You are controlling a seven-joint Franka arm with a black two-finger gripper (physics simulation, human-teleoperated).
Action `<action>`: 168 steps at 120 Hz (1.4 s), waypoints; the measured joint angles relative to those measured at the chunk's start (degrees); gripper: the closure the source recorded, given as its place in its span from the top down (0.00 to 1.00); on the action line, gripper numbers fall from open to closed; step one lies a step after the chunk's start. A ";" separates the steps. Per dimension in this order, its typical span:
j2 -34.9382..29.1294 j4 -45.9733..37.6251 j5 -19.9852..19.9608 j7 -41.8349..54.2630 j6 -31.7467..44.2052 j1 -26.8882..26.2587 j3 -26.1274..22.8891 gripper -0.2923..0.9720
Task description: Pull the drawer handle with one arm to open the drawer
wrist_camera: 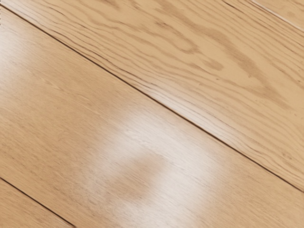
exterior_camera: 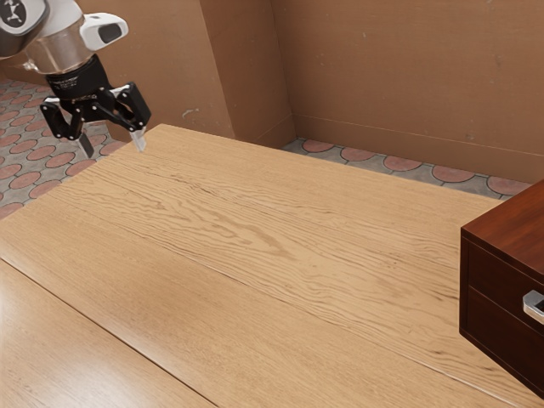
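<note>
So the gripper [exterior_camera: 113,146] is up at the exterior view's upper left, hanging over the far corner of the table [exterior_camera: 255,255] with its fingers spread and nothing between them. The drawer [exterior_camera: 497,276] sits way over at the exterior view's right edge, in a dark wood cabinet [exterior_camera: 510,225] on the table, well apart from the gripper. Its silver handle [exterior_camera: 534,305] pokes in at the frame edge. The drawer front looks flush, so closed. Under the hand the wrist view has bare table [wrist_camera: 152,95] planks and a pale glare.
</note>
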 joint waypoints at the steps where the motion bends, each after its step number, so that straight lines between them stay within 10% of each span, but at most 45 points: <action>1: 0.00 0.00 -0.01 -0.01 0.00 0.02 0.00 0.75; 34: -3.52 3.73 0.04 -0.42 -0.90 0.68 -0.91 0.75; 61: -3.70 2.72 -0.04 -11.14 -2.06 7.00 -21.30 0.75; 91: 0.18 2.28 0.07 -29.82 -1.77 -4.53 -39.15 0.75; 168: -6.11 -22.66 -7.92 -53.72 28.59 -15.32 -41.24 0.75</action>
